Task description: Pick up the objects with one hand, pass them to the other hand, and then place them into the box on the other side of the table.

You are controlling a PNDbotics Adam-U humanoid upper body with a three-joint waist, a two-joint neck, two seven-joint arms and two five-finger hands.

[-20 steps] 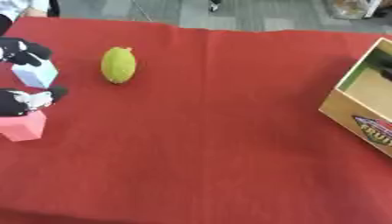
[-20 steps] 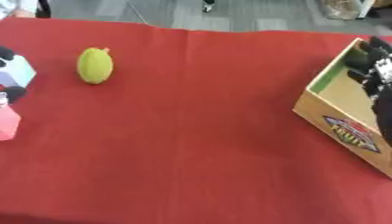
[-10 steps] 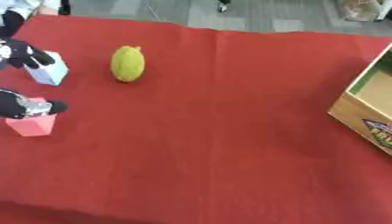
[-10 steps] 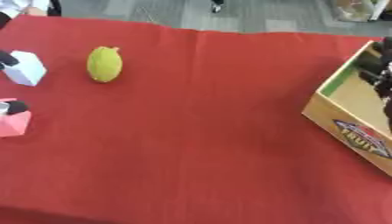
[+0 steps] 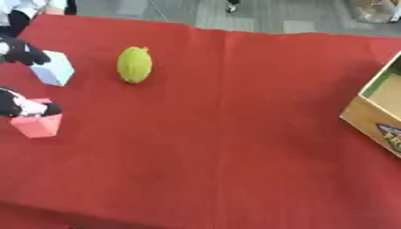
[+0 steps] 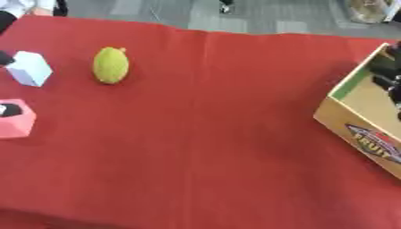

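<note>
A green oval fruit lies on the red cloth left of centre. Left of it stands a pale blue block, and nearer me a pink block. My left hand comes in at the left edge with its fingers spread. One dark finger hovers above the pink block and another hovers above the pale block's left side. The cardboard box stands at the right edge. My right hand shows only as a dark blur over the box's rim.
The red cloth covers the whole table, whose far edge meets a grey floor. A fruit label marks the box's front wall. A white sleeve shows at the far left corner.
The camera has shifted, so the whole scene sits differently in the pictures. My left hand stays by the two blocks. Less of my right hand shows over the box.
</note>
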